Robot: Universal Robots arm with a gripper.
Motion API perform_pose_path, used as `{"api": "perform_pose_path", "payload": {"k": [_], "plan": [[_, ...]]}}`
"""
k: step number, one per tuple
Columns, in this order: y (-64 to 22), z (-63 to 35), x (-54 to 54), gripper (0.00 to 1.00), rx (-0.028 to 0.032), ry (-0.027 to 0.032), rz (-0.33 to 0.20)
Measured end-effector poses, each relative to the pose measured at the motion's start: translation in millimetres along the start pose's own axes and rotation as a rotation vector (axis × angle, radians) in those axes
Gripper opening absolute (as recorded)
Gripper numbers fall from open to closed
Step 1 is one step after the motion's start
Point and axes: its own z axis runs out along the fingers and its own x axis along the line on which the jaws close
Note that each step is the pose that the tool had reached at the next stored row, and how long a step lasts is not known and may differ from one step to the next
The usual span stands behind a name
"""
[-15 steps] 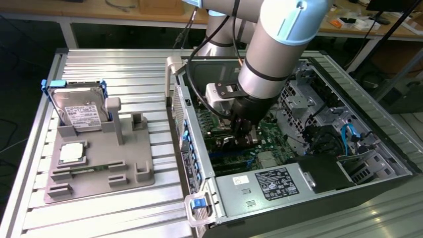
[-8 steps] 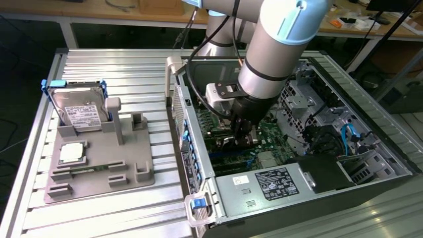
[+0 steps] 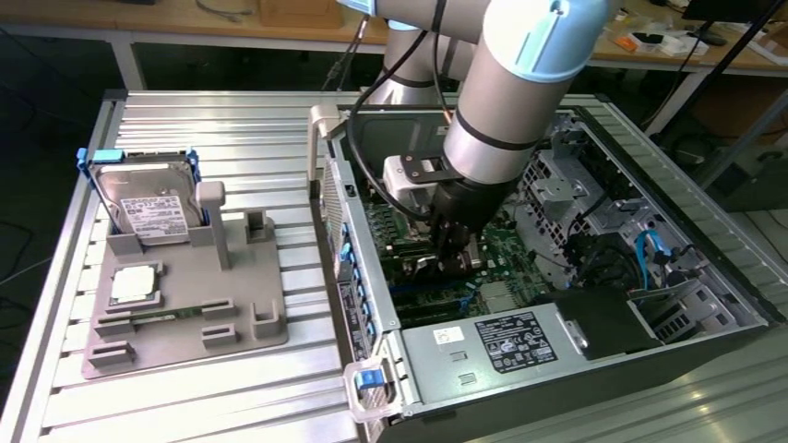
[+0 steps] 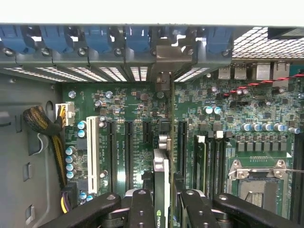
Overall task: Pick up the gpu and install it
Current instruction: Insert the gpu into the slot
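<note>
The gpu (image 4: pixel 161 166) is seen edge-on, a thin dark card standing upright over the green motherboard (image 4: pixel 128 109). Its silvery end bracket (image 4: pixel 164 57) reaches up to the row of blue slot clips (image 4: pixel 97 38) at the case's rear wall. My gripper (image 4: pixel 162 204) is shut on the card, one black finger on each face. The card sits between the long black expansion slots (image 4: pixel 128 152), and whether its edge is seated in one I cannot tell. In the exterior view my gripper (image 3: pixel 449 254) is lowered deep inside the open computer case (image 3: pixel 689 212).
On the exterior view's left a grey fixture (image 3: pixel 185 314) carries a hard drive (image 3: pixel 148 208) in a blue frame and a small square chip (image 3: pixel 133 284). Inside the case are a white slot (image 4: pixel 93 161), the CPU socket (image 4: pixel 259 175), a cable bundle (image 4: pixel 42 123) and the power supply (image 3: pixel 505 341).
</note>
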Motion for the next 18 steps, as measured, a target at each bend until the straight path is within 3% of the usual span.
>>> {"api": "perform_pose_path", "payload": {"k": [2,6,8,9,18], "plan": [[0.0,0.1,-0.2,0.27,0.0002,-0.0095,0.000],[-0.1,0.3,-0.2,0.27,0.0004,-0.0098,0.000],[-0.2,0.4,-0.2,0.27,0.0004,0.0023,0.000],[-0.2,0.4,-0.1,0.27,0.0004,0.0056,0.000],[-0.1,2.0,0.0,0.27,-0.0003,0.0069,0.000]]}}
